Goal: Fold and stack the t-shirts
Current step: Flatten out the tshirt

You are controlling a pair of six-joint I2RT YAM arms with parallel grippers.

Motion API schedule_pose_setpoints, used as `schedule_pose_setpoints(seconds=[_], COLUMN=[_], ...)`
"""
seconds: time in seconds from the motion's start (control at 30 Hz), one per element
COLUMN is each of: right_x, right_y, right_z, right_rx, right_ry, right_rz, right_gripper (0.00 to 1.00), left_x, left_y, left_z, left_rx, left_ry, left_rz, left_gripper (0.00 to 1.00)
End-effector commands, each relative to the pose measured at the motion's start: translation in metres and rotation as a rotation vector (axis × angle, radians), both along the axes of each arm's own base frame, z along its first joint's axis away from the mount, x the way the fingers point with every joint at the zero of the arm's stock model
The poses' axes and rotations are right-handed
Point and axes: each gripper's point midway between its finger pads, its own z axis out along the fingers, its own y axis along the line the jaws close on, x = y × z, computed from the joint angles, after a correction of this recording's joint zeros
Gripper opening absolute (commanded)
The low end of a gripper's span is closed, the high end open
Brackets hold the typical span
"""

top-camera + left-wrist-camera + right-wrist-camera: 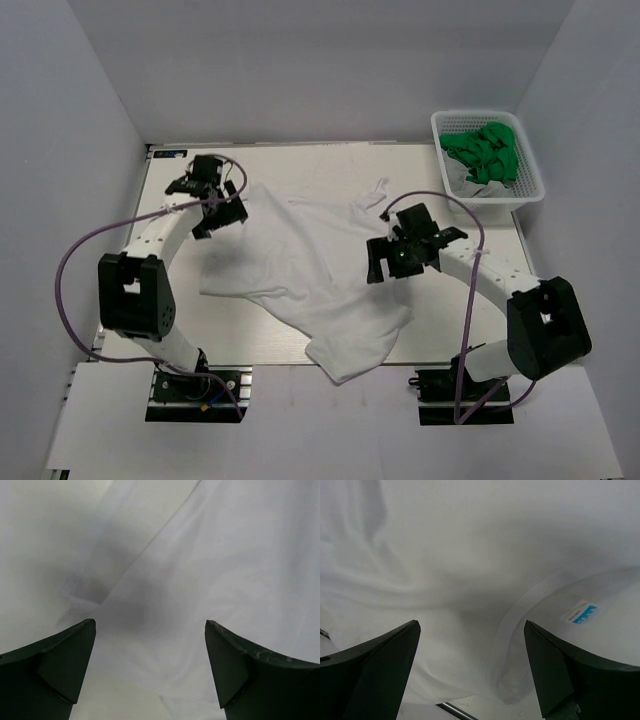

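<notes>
Wide open and empty, the left pincer (150, 630) and right pincer (470, 630) would best pinch the rumpled white cloth t-shirt (310, 285) by the edges just beneath them.

**Item 1: label (580, 614).**
- Location: on the white t-shirt (445, 555), just inside the curved neckband (520, 611). It shows in the right wrist view only.
- Form: a small white tag, lying tilted from lower left to upper right.
- Print: blue, with a solid block at the right end and a short row of smaller marks to its left.
- Legibility: the characters are too small and blurred to read. No word, brand, size or number can be made out.

**Readable text, all views:** none.
</notes>
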Motion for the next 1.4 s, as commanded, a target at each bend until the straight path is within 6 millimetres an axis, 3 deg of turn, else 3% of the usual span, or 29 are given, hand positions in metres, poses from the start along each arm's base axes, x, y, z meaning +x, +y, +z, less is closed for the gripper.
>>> schedule_pose_setpoints(seconds=[0.0,0.03,0.13,0.17,0.23,0.3,0.37,0.4,0.43,0.5,0.57,0.6,0.63,0.67,0.7,0.8,0.9,0.97,1.03,1.07,1.1,1.13,1.23,1.27,1.33,1.37], right_x=[-0.025,-0.023,-0.016,-0.01,-0.007,0.001,0.01,0.018,0.032,0.055,0.066,0.084,0.089,0.095,0.118,0.152,0.17,0.17,0.161,0.157,0.153,0.143,0.124,0.116,0.103,0.092], right_y=[0.002,0.004,0.0,0.001,-0.013,-0.021,-0.038,-0.041,-0.055,-0.064,-0.079,-0.078,-0.084,-0.091,-0.089,-0.092,-0.084,-0.076,-0.066,-0.062,-0.052,-0.049,-0.027,-0.021,-0.012,-0.008], right_z=[-0.02,-0.022,-0.042,-0.041,-0.063,-0.064,-0.078,-0.078,-0.08,-0.079,-0.085,-0.078,-0.078,-0.083,-0.07,-0.052,-0.027,-0.013,0.006,0.011,0.037,0.031,0.052,0.05,0.056,0.051], right_rx=[-0.008,0.002,-0.039,-0.045,-0.13,-0.177,-0.237,-0.241,-0.269,-0.28,-0.304,-0.298,-0.319,-0.338,-0.321,-0.338,-0.329,-0.295,-0.249,-0.237,-0.202,-0.189,-0.096,-0.081,-0.042,-0.034], right_ry=[0.082,0.078,0.122,0.121,0.175,0.2,0.227,0.224,0.217,0.219,0.236,0.215,0.208,0.215,0.162,0.081,-0.024,-0.084,-0.162,-0.179,-0.246,-0.242,-0.276,-0.265,-0.268,-0.246], right_rz=[0.043,0.029,-0.013,-0.031,-0.085,-0.135,-0.202,-0.232,-0.285,-0.342,-0.397,-0.411,-0.427,-0.442,-0.439,-0.414,-0.307,-0.248,-0.185,-0.166,-0.143,-0.127,-0.092,-0.074,-0.051,-0.038], right_gripper=[0.9,0.9,0.9,0.9,0.9,0.9,0.9,0.9,0.9,0.9,0.9,0.9,0.9,0.9,0.9,0.9,0.9,0.9,0.9,0.9,0.9,0.9,0.9,0.9,0.9,0.9], left_x=[-0.034,-0.04,-0.048,-0.049,-0.047,-0.045,-0.032,-0.03,-0.021,-0.016,-0.003,0.001,0.014,0.018,0.023,0.053,0.062,0.062,0.049,0.044,0.03,0.022,-0.012,-0.031,-0.047,-0.059], left_y=[-0.013,-0.026,-0.034,-0.036,-0.038,-0.043,-0.045,-0.045,-0.046,-0.045,-0.047,-0.047,-0.049,-0.049,-0.05,-0.059,-0.063,-0.06,-0.053,-0.047,-0.043,-0.036,-0.011,-0.003,0.007,0.006], left_z=[-0.042,-0.048,-0.06,-0.066,-0.069,-0.076,-0.075,-0.084,-0.081,-0.086,-0.092,-0.094,-0.088,-0.094,-0.094,-0.075,-0.06,-0.038,-0.032,-0.013,-0.019,-0.018,-0.022,-0.038,-0.045,-0.059], left_rx=[-0.076,-0.128,-0.178,-0.19,-0.199,-0.221,-0.223,-0.22,-0.22,-0.2,-0.192,-0.187,-0.191,-0.184,-0.181,-0.202,-0.215,-0.204,-0.181,-0.16,-0.15,-0.128,-0.091,-0.058,-0.048,-0.055], left_ry=[0.091,0.109,0.128,0.14,0.142,0.153,0.135,0.16,0.157,0.188,0.209,0.217,0.19,0.2,0.194,0.148,0.122,0.078,0.073,0.027,0.049,0.052,0.073,0.114,0.129,0.152], left_rz=[0.011,-0.025,-0.019,-0.014,-0.018,-0.029,-0.031,-0.028,-0.028,-0.029,-0.036,-0.045,-0.048,-0.058,-0.069,-0.112,-0.143,-0.14,-0.118,-0.107,-0.089,-0.051,0.055,0.089,0.151,0.156], left_gripper=[1.0,1.0,1.0,1.0,1.0,1.0,1.0,1.0,1.0,1.0,1.0,1.0,1.0,1.0,1.0,1.0,1.0,1.0,1.0,1.0,1.0,1.0,1.0,1.0,1.0,1.0])
